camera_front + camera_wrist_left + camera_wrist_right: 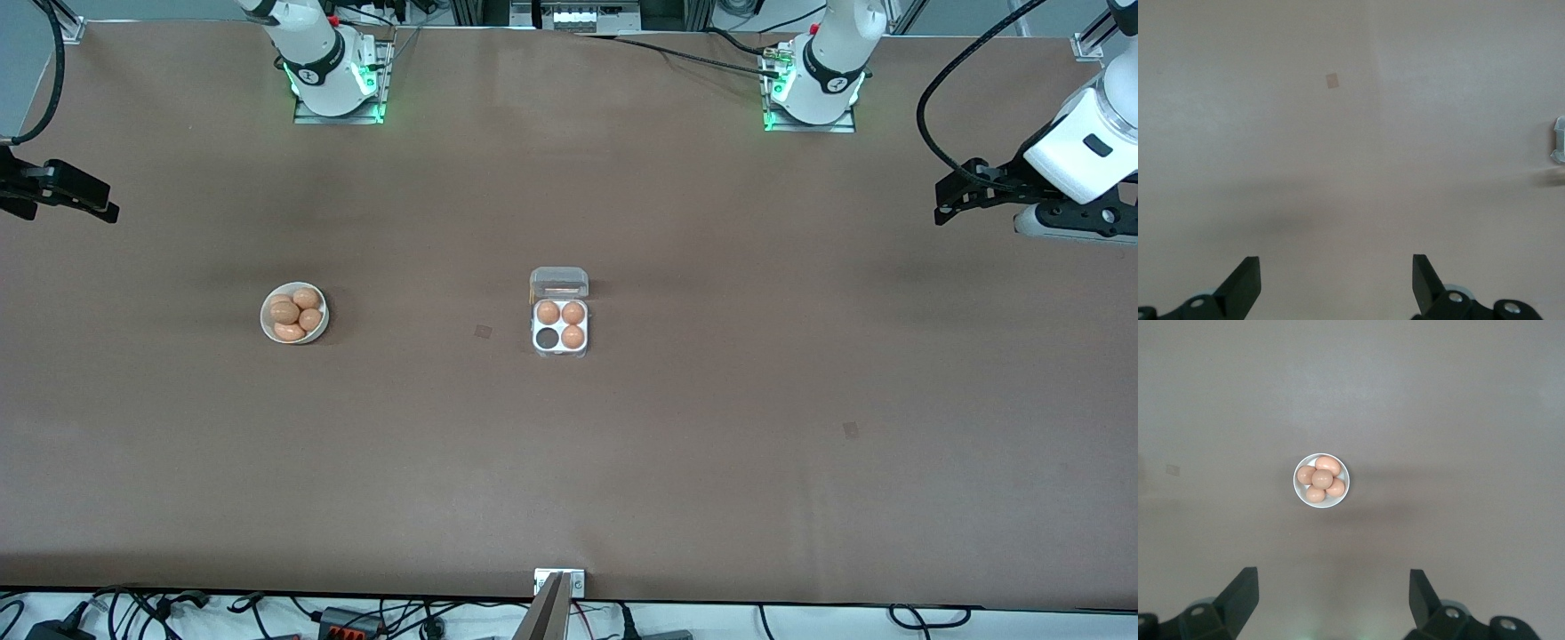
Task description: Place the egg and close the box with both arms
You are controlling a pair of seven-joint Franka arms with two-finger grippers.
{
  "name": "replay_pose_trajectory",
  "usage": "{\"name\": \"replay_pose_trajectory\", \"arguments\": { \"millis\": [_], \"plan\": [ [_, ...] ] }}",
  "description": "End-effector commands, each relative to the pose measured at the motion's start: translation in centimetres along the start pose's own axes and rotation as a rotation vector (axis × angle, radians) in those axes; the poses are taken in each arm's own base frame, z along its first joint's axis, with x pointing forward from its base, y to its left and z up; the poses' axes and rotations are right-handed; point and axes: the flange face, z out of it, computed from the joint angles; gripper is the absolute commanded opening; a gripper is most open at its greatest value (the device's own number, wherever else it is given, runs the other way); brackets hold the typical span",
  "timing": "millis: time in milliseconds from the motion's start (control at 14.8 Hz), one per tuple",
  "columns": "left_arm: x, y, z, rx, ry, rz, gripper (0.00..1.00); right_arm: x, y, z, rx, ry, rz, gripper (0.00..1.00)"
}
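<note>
Nearest the front camera on the brown worktop (711, 462) we see the small square white egg carton with its hinged clear plastic lid (560, 324) standing open; three tan-brown eggs fill three cells, and the one empty cell (546, 338) lies on the nearer row, toward the right arm's end. Level with it, well apart toward the right arm's end, sits the round white bowl (294, 314) holding the smooth tan-brown eggs (1322, 479) we must draw from. Higher up, the right hand (1333, 597) hangs released over that end of the worktop, with the bowl straight ahead between its fingers. The left hand (1337, 283), equally released, waits over the left arm's end. We judge the right arm nearer for the pick.
</note>
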Motion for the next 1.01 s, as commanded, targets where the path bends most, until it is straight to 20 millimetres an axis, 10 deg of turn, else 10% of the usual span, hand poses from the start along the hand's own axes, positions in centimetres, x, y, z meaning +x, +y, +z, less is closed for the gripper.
{"name": "replay_pose_trajectory", "arguments": {
  "millis": [0, 338, 945],
  "plan": [
    [-0.3, 0.1, -0.7, -0.011, -0.002, 0.013, 1.0, 0.0, -0.2, -0.6, -0.004, -0.003, 0.015, 1.0],
    [-0.3, 0.2, -0.7, -0.009, -0.003, 0.016, 1.0, 0.3, -0.2, 0.0, -0.002, -0.015, -0.001, 1.0],
    [-0.4, -0.1, -0.6, -0.01, -0.012, 0.009, 1.0, 2.5, -0.5, 12.5, -0.002, -0.072, -0.194, 1.0]
  ]
}}
